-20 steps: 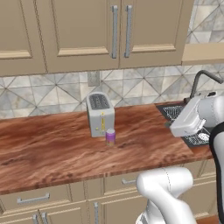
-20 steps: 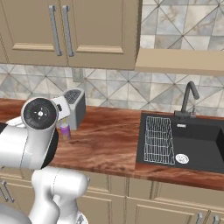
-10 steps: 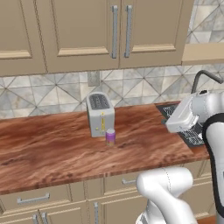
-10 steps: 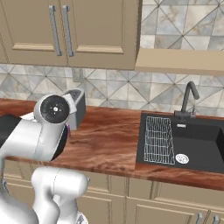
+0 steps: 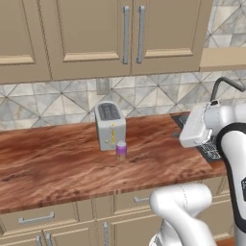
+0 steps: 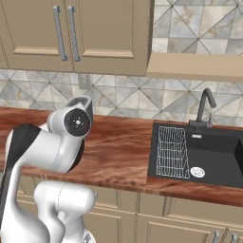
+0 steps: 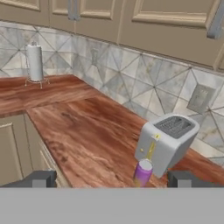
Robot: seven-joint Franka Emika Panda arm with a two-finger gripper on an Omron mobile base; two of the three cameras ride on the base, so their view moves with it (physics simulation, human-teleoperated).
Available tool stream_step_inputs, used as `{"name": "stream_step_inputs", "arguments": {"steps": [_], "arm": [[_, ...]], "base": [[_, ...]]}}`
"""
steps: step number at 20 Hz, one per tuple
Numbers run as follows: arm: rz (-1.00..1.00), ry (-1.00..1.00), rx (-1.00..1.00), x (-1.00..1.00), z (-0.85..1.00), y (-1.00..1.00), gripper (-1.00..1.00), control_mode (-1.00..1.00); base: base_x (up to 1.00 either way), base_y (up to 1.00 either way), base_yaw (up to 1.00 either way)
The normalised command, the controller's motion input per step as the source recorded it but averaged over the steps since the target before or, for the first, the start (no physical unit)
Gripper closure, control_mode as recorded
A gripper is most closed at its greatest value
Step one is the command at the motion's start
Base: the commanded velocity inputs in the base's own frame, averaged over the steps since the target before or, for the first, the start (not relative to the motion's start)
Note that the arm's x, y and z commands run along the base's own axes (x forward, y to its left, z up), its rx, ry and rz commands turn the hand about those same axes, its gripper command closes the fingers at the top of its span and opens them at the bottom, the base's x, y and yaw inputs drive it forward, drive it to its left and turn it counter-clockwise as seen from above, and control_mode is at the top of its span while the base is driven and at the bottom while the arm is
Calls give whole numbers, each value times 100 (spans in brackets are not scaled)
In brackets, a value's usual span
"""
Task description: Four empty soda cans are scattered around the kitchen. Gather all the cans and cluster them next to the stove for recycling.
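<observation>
Left base view first, reading across: the wooden counter (image 5: 53,163) runs bare on its left stretch, then comes the grey toaster (image 5: 111,126) against the tiled wall, and touching or just in front of its lower right corner stands the pale purple soda can (image 5: 121,150), upright. Further right my arm's white wrist link has edged slightly left over the last second and now hangs over the counter between the can and the sink side, well apart from the can. In the right base view the arm's elbow has moved across and covers the spot where the can showed before; the black sink (image 6: 223,156) with its wire rack (image 6: 171,152) and faucet (image 6: 205,107) lies to the right. The hand view looks along the counter: a paper-towel roll (image 7: 35,63) far left, then the toaster, the can below it near the middle, between the two dark finger tips of the gripper (image 7: 110,179), which stands spread wide and holds nothing. I judge I am lining up on this can; the stove is not in sight, so the carry is yet to come.
</observation>
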Motion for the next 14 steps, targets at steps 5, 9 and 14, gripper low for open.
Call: {"name": "stream_step_inputs", "arguments": {"steps": [5, 9, 14], "arm": [[6, -18, 0, 2, -31, 10, -100, -100], [0, -2, 0, 13, -11, 11, -100, -100], [0, 0, 0, 18, -10, 5, -100, -100]], "base": [[0, 0, 0], [0, 0, 0], [0, 0, 0]]}}
